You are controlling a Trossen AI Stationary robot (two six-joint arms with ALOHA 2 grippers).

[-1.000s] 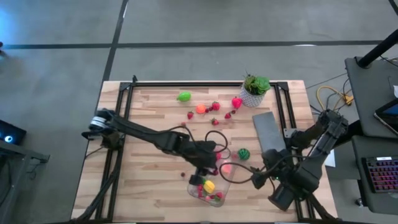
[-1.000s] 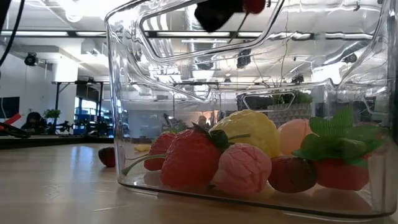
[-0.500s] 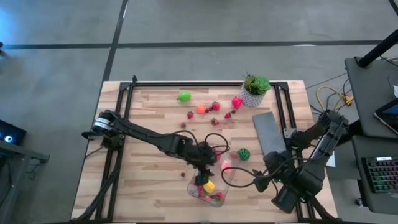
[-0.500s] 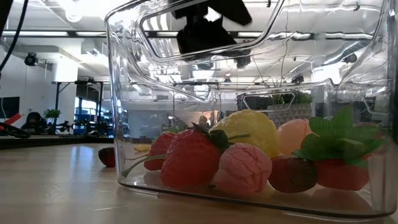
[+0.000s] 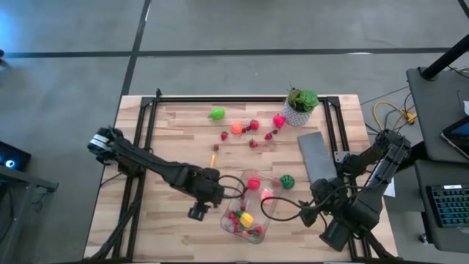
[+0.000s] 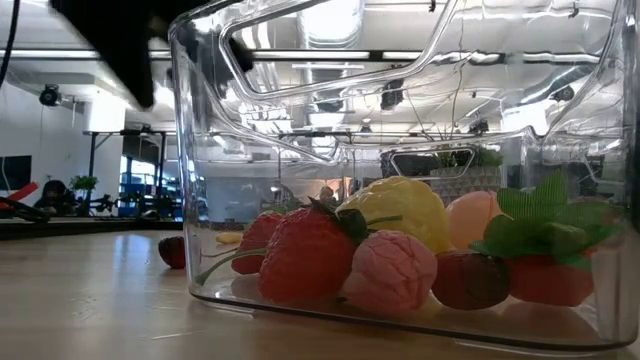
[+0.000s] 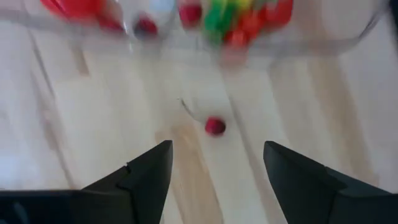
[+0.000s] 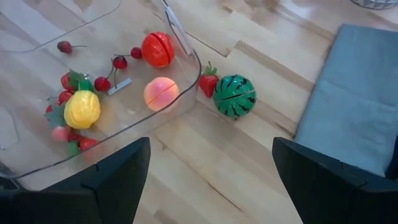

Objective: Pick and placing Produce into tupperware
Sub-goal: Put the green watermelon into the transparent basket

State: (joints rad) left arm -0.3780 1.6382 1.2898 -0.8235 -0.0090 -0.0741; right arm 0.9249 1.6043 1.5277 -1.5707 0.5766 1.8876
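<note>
While the high view looks straight down, the tub (image 5: 248,214) sits near the bench's (image 5: 168,125) front edge with produce inside, a yellow piece (image 5: 247,219) among red berries; more produce lies loose toward the back edge, including a green piece (image 5: 217,114) and an orange piece (image 5: 236,127). The left gripper (image 5: 198,212) hangs just beside the tub's left side, and the right gripper (image 5: 304,213) waits near the front right corner, by a grey slab (image 5: 317,157) and a striped melon (image 5: 286,181). From the low view, the tub's wall (image 6: 200,200) fills the frame, holding a strawberry (image 6: 308,255), a pink berry (image 6: 390,271) and the yellow piece. Through the left wrist view, its fingers (image 7: 140,180) stand apart with nothing between them, above a lone red berry (image 7: 215,126) on the wood. Through the right wrist view, the fingers (image 8: 118,174) also stand apart and empty, the melon just outside the tub's corner, touching a strawberry there.
</note>
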